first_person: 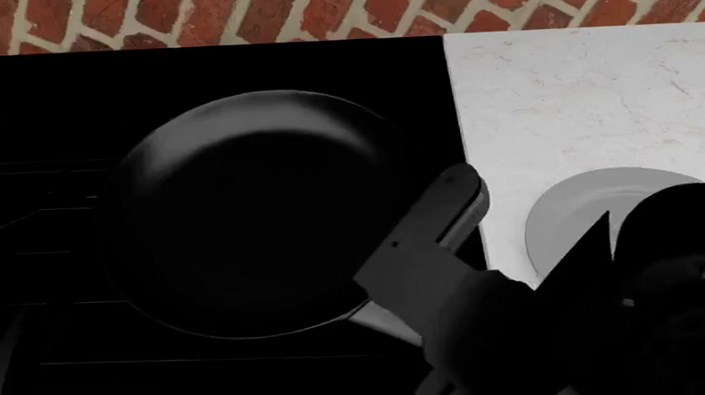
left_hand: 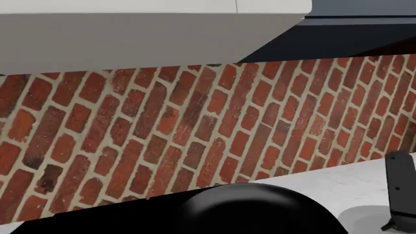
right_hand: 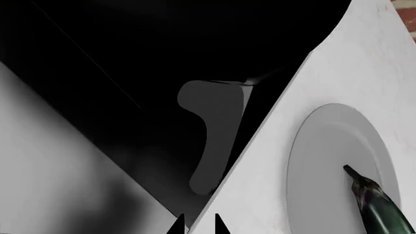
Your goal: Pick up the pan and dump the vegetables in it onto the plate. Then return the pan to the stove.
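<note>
In the head view, the pan (first_person: 251,212) is raised above the stove (first_person: 34,106), round, black and showing nothing inside; its grey handle is pointing toward the lower right, where a dark gripper link is lying over it, but which arm it belongs to and how its jaws are standing I cannot tell; the plate (first_person: 571,213) is resting on the white marbled counter (first_person: 589,95) just beside the stove's edge, partly hidden by a dark arm body at the lower right; a brick wall (first_person: 318,9) is running along the back.

In the left wrist view, the brick wall (left_hand: 195,126) is filling most of the picture under a white hood (left_hand: 130,34); the pan's dark rim (left_hand: 260,209) is showing low down with the counter (left_hand: 338,185) behind it; a dark part (left_hand: 400,190) of the right arm is standing at the edge, and the left gripper's opening cannot be judged.

In the right wrist view, the pan's flat grey handle (right_hand: 211,136) is lying over the black stove (right_hand: 130,48); the plate (right_hand: 325,165) is sitting on the counter (right_hand: 364,63); the vegetable (right_hand: 380,207), dark green with a brownish stem end, is lying on the plate; 2 fingertips of the right gripper (right_hand: 198,224) are standing slightly apart, holding nothing.
</note>
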You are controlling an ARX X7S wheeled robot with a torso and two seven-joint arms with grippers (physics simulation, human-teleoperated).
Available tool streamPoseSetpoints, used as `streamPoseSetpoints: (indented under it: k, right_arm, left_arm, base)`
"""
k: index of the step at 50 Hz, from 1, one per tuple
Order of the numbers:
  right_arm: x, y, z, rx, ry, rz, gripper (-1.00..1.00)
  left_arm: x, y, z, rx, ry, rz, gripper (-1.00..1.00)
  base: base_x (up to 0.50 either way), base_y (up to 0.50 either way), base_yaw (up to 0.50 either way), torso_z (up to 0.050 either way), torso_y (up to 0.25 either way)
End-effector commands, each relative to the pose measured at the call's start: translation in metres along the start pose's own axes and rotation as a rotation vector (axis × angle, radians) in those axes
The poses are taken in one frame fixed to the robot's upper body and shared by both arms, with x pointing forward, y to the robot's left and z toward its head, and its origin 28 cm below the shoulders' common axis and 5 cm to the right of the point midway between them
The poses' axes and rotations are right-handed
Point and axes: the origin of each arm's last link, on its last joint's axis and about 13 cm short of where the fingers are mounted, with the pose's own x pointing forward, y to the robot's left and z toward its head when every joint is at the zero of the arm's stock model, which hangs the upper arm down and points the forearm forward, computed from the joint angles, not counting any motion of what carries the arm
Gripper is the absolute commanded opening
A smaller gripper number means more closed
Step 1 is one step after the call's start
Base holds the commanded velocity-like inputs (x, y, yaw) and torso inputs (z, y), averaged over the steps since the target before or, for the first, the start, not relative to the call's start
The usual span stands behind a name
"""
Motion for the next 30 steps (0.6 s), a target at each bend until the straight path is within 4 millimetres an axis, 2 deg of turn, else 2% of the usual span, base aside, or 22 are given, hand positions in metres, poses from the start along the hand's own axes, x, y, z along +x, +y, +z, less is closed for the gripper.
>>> streamPoseSetpoints:
  k: [1,15,30]
  right_arm:
    - [0.013,-0.013,0.018,0.02,-0.07,-0.109,-1.0]
    - [0.034,-0.016,0.019,0.055,-0.035,-0.052,-1.0]
    - [0.064,-0.013,0.013,0.08,0.014,-0.003,-1.0]
  left_arm:
    - [0.008,0.002,-0.004,0.037,-0.031,-0.008,1.0]
    - [0.007,0.002,-0.005,0.036,-0.024,-0.005,1.0]
    - [0.006,0.003,-0.004,0.037,-0.025,0.003,1.0]
  base:
    - [0.0,0.0,0.0,0.0,0.0]
    - [0.0,0.0,0.0,0.0,0.002]
    - [0.0,0.0,0.0,0.0,0.002]
